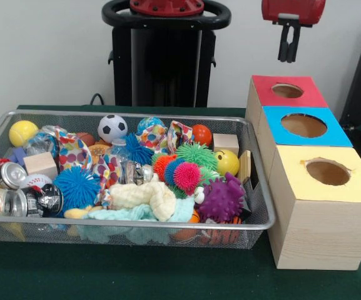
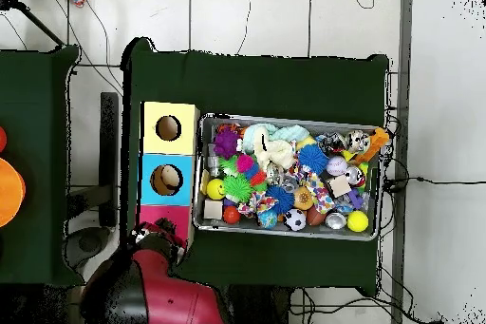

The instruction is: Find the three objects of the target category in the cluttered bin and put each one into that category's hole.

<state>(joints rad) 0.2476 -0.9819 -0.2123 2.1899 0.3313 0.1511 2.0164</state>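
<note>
Wire mesh bin (image 1: 255, 187) sits on the green-cloth desk (image 1: 167, 275), packed with mixed clutter. Rubbery spiky balls, at least five: blue (image 1: 76, 186), purple (image 1: 221, 200), pink (image 1: 186, 176), green (image 1: 197, 154), orange (image 1: 162, 165). Smooth balls: yellow (image 1: 22, 132), soccer (image 1: 112, 127), yellow smiley (image 1: 226, 162), orange (image 1: 201, 134), baseball (image 1: 35, 180). Two plain wood blocks, one at the left (image 1: 40, 165), one at the back right (image 1: 225, 143). Shiny metal cans at the left end, at least two (image 1: 10, 175) (image 1: 2, 202). Soft stuff up front: cream knit cloth (image 1: 144, 195), teal cloth (image 1: 130, 214); polka-dot fabric (image 1: 74, 152) further back.

Just right of the bin, three wood boxes in a row, each with one round hole in a coloured top: red (image 1: 286, 90), blue (image 1: 303, 125), yellow (image 1: 328, 172). Overhead view shows the same row, red box (image 2: 163, 218) nearest the arm.

Target category can't be told from the views; everything is in the bin, and no toy shows in any hole.

Gripper (image 1: 289, 45) hangs above the red box, well clear of it. The dark fingers (image 1: 284, 44) sit narrow, almost together, holding nothing and touching nothing.
</note>
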